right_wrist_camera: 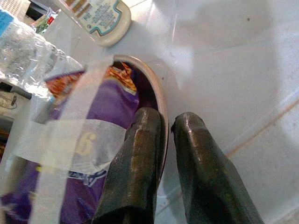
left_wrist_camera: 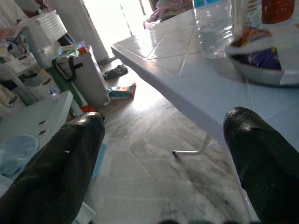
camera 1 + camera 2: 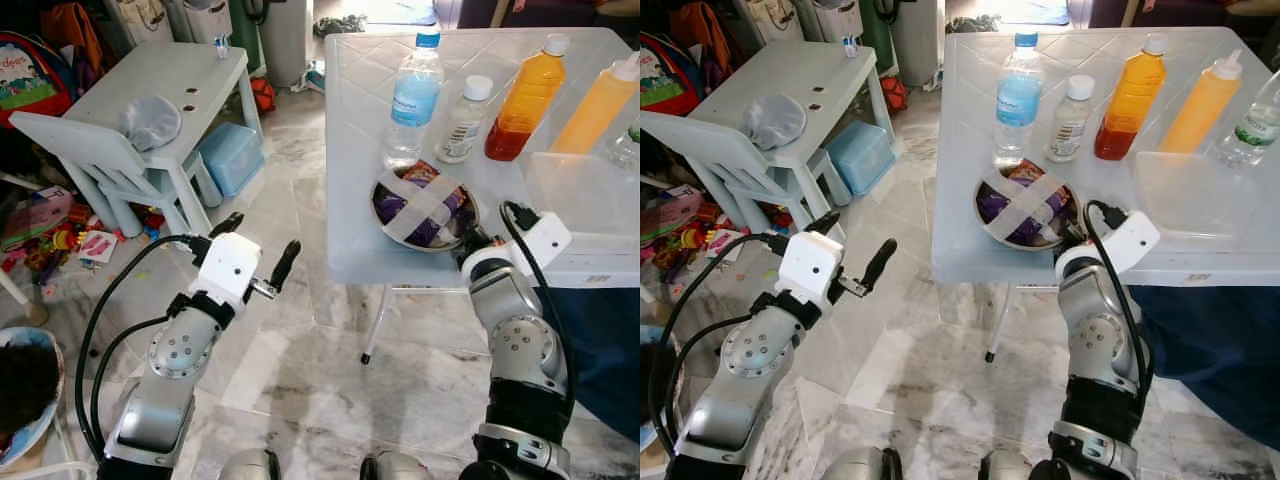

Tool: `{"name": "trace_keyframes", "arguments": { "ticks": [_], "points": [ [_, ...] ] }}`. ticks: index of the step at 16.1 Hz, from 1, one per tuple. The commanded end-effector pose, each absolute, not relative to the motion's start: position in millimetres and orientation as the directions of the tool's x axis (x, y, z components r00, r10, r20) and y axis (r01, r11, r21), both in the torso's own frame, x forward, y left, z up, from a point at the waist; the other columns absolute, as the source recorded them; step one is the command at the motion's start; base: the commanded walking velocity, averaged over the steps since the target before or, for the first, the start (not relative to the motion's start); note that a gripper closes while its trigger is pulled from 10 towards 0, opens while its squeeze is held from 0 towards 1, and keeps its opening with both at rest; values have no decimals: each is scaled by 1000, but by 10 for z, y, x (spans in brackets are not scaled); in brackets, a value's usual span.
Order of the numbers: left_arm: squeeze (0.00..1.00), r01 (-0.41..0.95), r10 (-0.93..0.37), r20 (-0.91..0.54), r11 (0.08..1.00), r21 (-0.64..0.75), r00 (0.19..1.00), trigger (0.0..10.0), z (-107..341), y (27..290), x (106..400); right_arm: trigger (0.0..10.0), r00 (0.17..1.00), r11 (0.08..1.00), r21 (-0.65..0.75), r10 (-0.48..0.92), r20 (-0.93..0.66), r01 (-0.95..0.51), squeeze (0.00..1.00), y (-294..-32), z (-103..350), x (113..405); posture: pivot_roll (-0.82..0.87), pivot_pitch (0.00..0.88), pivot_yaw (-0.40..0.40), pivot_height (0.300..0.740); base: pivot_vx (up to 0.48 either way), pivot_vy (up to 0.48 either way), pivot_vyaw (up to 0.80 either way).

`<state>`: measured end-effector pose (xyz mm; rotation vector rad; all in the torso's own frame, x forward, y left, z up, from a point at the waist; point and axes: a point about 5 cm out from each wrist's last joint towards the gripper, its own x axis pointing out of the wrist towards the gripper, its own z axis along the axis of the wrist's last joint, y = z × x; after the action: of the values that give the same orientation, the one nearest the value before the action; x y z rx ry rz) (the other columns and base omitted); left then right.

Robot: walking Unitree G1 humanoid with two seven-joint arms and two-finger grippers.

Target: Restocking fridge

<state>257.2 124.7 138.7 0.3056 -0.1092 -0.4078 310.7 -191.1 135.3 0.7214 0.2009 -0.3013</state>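
**Inspector A:** Presently, the right gripper [image 1: 163,154] is pinched on the near rim of the round metal bowl [image 3: 385,190], one finger inside the rim and one outside. The bowl holds purple snack packets under two crossed strips of pale tape and sits at the near edge of the white tiled tabletop [image 3: 355,130].

**Inspector B:** And the left gripper [image 3: 255,250]?

**Inspector A:** Released, fingers spread wide, hanging over the marble floor [image 3: 300,370] short of the tabletop's corner. The right arm is plainly the nearer; the bowl lies directly ahead of that wrist and touching it.

**Inspector B:** Orientation of the bowl?

**Inspector A:** Upright, mouth up. Being round, it has no long axis; the tape cross runs diagonally. Behind it stand a clear water bottle with a blue cap [image 3: 413,95], a small white-capped bottle [image 3: 463,120] and two orange bottles [image 3: 525,95].

**Inspector B:** Judgement?

**Inspector A:** A one-sided rim hold; the bowl may tilt when lifted clear.
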Motion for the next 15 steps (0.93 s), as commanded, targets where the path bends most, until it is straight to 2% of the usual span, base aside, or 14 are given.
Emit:
{"name": "trace_keyframes", "arguments": {
  "ticks": [1,5,6,7,9,12,13,14,15],
  "points": [
    [0,372,-411,55,868,328,910,10000,1418,1249,2575,10000,933,727,594,-195,-303,344,1000,-1886,1354,3125,17,96,41,740,0,0,0],
    [0,372,-411,56,868,330,910,10000,1418,1243,2579,10000,938,757,574,-152,-312,314,1000,-1850,1378,3180,17,94,39,740,0,0,0],
    [0,373,-412,56,867,330,909,10000,1417,1241,2579,10000,935,759,571,-141,-325,312,216,-1848,1362,3186,17,94,39,740,0,0,0],
    [0,374,-413,55,866,331,909,10000,1416,1240,2579,10000,932,762,568,-130,-338,312,0,-1845,1346,3191,18,93,38,740,0,0,0],
    [0,377,-417,54,864,334,907,10000,1412,1237,2576,10000,930,763,582,-67,-361,281,0,-1812,1308,3227,20,93,39,740,0,0,0],
    [0,380,-420,51,861,338,906,10000,1408,1240,2573,10000,906,785,545,-47,-420,294,0,-1857,1206,3256,26,93,35,740,0,0,0],
    [0,380,-419,50,861,338,906,10000,1407,1241,2573,3255,902,790,536,-48,-429,297,0,-1886,1183,3261,27,93,34,740,0,0,0],
    [0,380,-419,50,861,339,906,10000,1406,1241,2573,0,900,790,534,-51,-433,301,0,-1908,1172,3265,27,93,32,740,0,0,0],
    [0,380,-419,50,861,339,906,10000,1406,1241,2574,0,899,793,530,-50,-435,301,0,-1919,1167,3267,27,94,32,740,0,0,0]
  ]
}}
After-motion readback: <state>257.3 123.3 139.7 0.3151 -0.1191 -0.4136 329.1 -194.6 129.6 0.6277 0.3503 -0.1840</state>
